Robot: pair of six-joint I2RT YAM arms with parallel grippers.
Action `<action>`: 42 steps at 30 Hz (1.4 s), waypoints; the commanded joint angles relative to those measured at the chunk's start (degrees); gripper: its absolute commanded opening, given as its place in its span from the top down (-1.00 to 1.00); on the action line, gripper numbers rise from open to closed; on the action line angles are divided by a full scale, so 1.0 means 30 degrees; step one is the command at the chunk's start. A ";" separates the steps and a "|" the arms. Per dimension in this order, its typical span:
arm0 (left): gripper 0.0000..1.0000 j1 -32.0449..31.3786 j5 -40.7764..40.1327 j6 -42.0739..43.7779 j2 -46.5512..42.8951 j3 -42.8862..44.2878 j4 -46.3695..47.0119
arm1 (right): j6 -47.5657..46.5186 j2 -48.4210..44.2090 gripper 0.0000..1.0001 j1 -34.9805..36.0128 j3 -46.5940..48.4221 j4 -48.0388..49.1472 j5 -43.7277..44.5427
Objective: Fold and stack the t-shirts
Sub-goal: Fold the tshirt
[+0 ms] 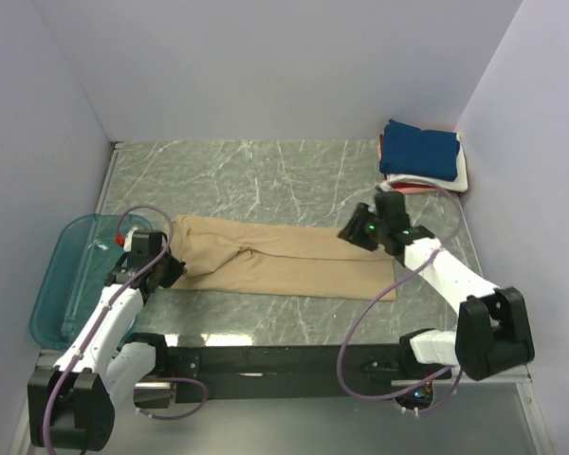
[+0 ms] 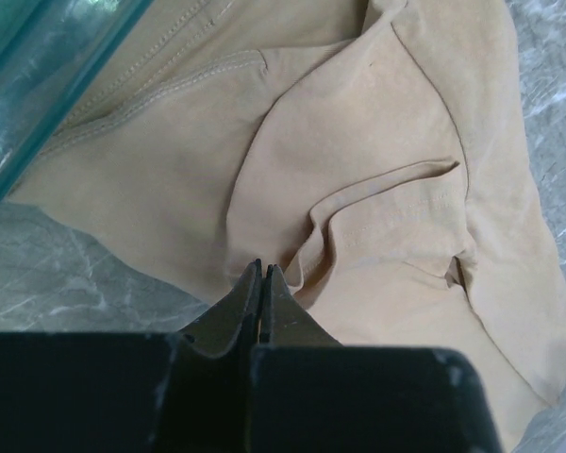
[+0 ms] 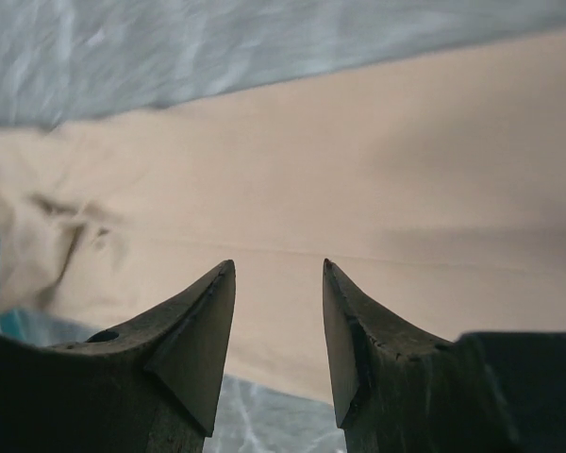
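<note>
The tan t-shirt (image 1: 284, 261) lies folded into a long strip across the middle of the table. My left gripper (image 1: 171, 268) is at its left end, by the sleeve. In the left wrist view the left gripper (image 2: 264, 269) is shut, tips at a wrinkle of the tan t-shirt (image 2: 377, 142), with no cloth seen between them. My right gripper (image 1: 353, 230) is over the strip's right part. In the right wrist view the right gripper (image 3: 278, 269) is open and empty above the tan t-shirt (image 3: 358, 160). A folded navy t-shirt (image 1: 419, 150) tops white (image 1: 462, 171) and red (image 1: 408, 188) ones at the back right.
A translucent teal tub (image 1: 66, 284) stands at the left table edge, touching the shirt's left end; its rim shows in the left wrist view (image 2: 38, 75). Grey marble table top (image 1: 247, 171) lies behind the shirt. Walls close in on the left, back and right.
</note>
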 commanded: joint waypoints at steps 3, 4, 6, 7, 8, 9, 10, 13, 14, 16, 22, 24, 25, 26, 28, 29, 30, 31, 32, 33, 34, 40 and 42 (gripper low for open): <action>0.99 0.0084 0.0034 -0.0554 -0.0125 -0.0252 0.0618 | -0.0935 0.2870 0.02 0.4770 0.4070 0.2099 0.0739; 0.99 0.0084 0.0034 -0.0700 0.0020 -0.0369 0.0648 | -0.1430 0.3514 0.02 0.5357 0.4773 0.2101 0.0711; 0.99 0.0084 0.0063 -0.0847 0.0079 -0.0602 0.0823 | -0.2366 0.5477 0.03 0.7087 0.6933 0.2189 0.0681; 0.99 0.0084 0.0063 -0.1022 0.0167 -0.0662 0.0853 | -0.2750 0.6760 0.03 0.7671 0.7673 0.2189 0.0739; 0.99 0.0084 0.0121 -0.1024 0.0197 -0.0721 0.0911 | -0.3131 0.7382 0.03 0.8547 0.9130 0.2073 0.0827; 0.99 0.0084 0.0093 -0.1053 0.0284 -0.0837 0.0941 | -0.3715 0.8026 0.03 0.9020 0.9899 0.1956 0.0944; 0.99 0.0084 0.0064 -0.1140 0.0256 -0.0867 0.0912 | -0.4010 0.9309 0.03 0.9315 1.0603 0.1868 0.0858; 0.99 0.0084 -0.0053 -0.1287 0.0110 -0.0926 0.0824 | -0.4978 1.1771 0.05 1.0312 1.3386 0.1283 0.0507; 0.99 0.0084 -0.0083 -0.1345 0.0051 -0.0897 0.0737 | -0.5299 1.2334 0.05 1.0749 1.4611 0.0933 0.0390; 0.99 0.0084 -0.0287 -0.1491 -0.0096 -0.0868 0.0474 | -0.5565 1.3620 0.05 1.1191 1.5615 0.0725 0.0097; 0.99 0.0084 -0.0814 -0.2224 -0.0418 -0.0897 -0.0258 | -0.6590 1.6847 0.05 1.2890 1.9976 -0.0912 0.0708; 0.99 0.0084 -0.0903 -0.2429 -0.0564 -0.0897 -0.0406 | -0.6855 1.7899 0.06 1.3358 2.0859 -0.1353 0.0944; 0.99 0.0084 -0.0961 -0.2517 -0.0623 -0.0926 -0.0522 | -0.6884 1.8225 0.06 1.3477 2.1618 -0.1762 0.1032; 0.99 0.0084 -0.1078 -0.2576 -0.0681 -0.0926 -0.0553 | -0.6972 1.8518 0.06 1.3565 2.1915 -0.1911 0.1294; 0.99 0.0084 -0.1109 -0.2664 -0.0799 -0.0956 -0.0553 | -0.6972 1.9047 0.06 1.3770 2.2413 -0.2087 0.1559; 0.99 0.0084 -0.1167 -0.2693 -0.0799 -0.0956 -0.0582 | -0.6943 1.9164 0.06 1.3800 2.2474 -0.2204 0.1705; 0.99 0.0084 -0.1138 -0.2694 -0.0799 -0.0985 -0.0553 | -0.6943 1.9253 0.06 1.3829 2.2475 -0.2205 0.1910; 0.99 0.0084 -0.1138 -0.2694 -0.0770 -0.0985 -0.0553 | -0.6914 1.9311 0.06 1.3859 2.2446 -0.2176 0.2086; 0.99 0.0084 -0.1109 -0.2694 -0.0712 -0.0985 -0.0495 | -0.6914 1.9341 0.06 1.3859 2.2446 -0.2263 0.2291; 0.99 0.0084 -0.1080 -0.2694 -0.0653 -0.0985 -0.0436 | -0.6914 1.9457 0.06 1.3888 2.2446 -0.2293 0.2438; 0.99 0.0084 -0.1050 -0.2694 -0.0653 -0.1014 -0.0378 | -0.6943 1.9516 0.06 1.3888 2.2475 -0.2322 0.2584; 0.99 0.0084 -0.0816 -0.2694 -0.0536 -0.1248 -0.0084 | -0.7001 2.0043 0.05 1.3976 2.2709 -0.2352 0.3113; 0.99 0.0084 -0.0845 -0.2694 -0.0565 -0.1307 -0.0055 | -0.6973 2.0219 0.05 1.4035 2.2855 -0.2352 0.3171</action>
